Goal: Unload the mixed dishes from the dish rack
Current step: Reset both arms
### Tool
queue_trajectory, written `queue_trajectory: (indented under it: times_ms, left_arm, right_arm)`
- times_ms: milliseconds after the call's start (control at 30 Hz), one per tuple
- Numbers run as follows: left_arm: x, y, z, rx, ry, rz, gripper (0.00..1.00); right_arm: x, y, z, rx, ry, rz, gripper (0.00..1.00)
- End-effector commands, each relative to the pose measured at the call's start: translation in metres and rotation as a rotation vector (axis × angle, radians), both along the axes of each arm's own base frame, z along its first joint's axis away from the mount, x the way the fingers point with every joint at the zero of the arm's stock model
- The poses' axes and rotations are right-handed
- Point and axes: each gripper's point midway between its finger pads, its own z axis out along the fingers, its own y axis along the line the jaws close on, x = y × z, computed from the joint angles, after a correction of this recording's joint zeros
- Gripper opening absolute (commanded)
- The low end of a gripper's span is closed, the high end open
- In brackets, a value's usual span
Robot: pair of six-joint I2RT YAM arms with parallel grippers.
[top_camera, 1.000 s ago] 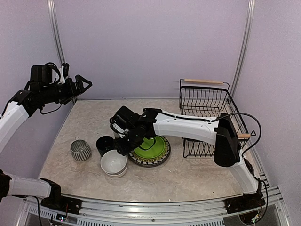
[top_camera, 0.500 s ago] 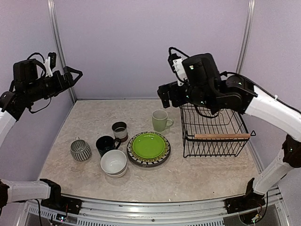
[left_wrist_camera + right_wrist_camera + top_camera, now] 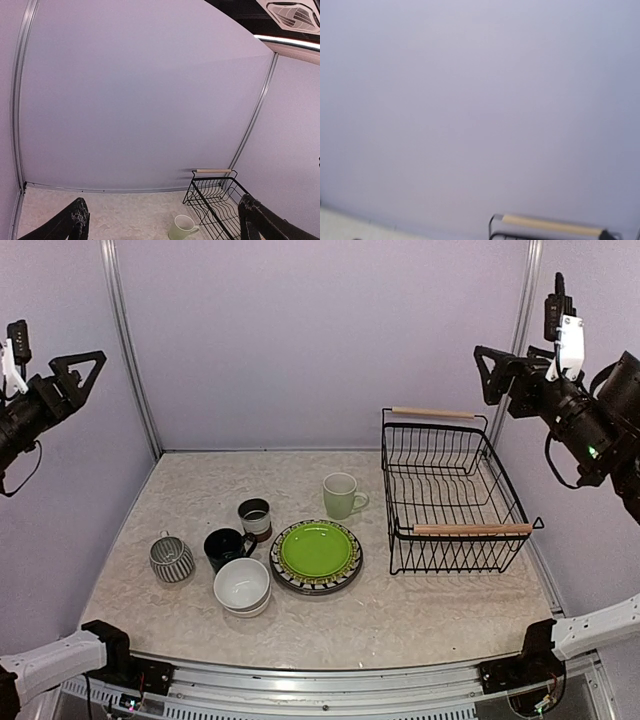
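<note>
Lab booth: lilac panels (image 3: 320, 340), alu rail (image 3: 330, 692)

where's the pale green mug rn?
Top external view: the pale green mug stands upright on the table, centre-right, just left of the dish rack and behind the lime-green plate, touching neither.

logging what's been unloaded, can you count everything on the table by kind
mugs: 3 - pale green mug, dark mug, brown-white mug
striped cup: 1
bowl stack: 1
plate stack: 1
rack: 1
total: 7
</note>
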Motion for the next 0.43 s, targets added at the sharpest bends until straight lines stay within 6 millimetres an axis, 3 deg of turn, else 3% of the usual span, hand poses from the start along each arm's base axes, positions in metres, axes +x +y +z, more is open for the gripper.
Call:
queue_trajectory:
  times_ms: [0, 167, 300, 400]
  left_arm:
    - [0.017, -0.001, -0.002, 0.058, -0.002, 0.026, 0.99]
    - [0.034, -0.007, -0.012, 0.029, 0.111, 0.005, 0.99]
    - [0.035, -0.016, -0.014, -0.003, 0.112, -0.043, 0.99]
    - [0.034, -0.018, -0.011, -0.009, 0.091, -0.057, 0.99]
  right_arm:
    - [-0.004, -0.022, 0.017, -0.021, -0.061, -0.082, 1.0]
    - [0.001, -0.032, 0.016, -0.035, -0.031, -0.163, 1.0]
    - [0.009, -0.03, 0.002, -0.072, 0.027, -0.216, 1.0]
    - [0.006, -0.037, 0.004, -0.009, 0.033, -0.213, 1.0]
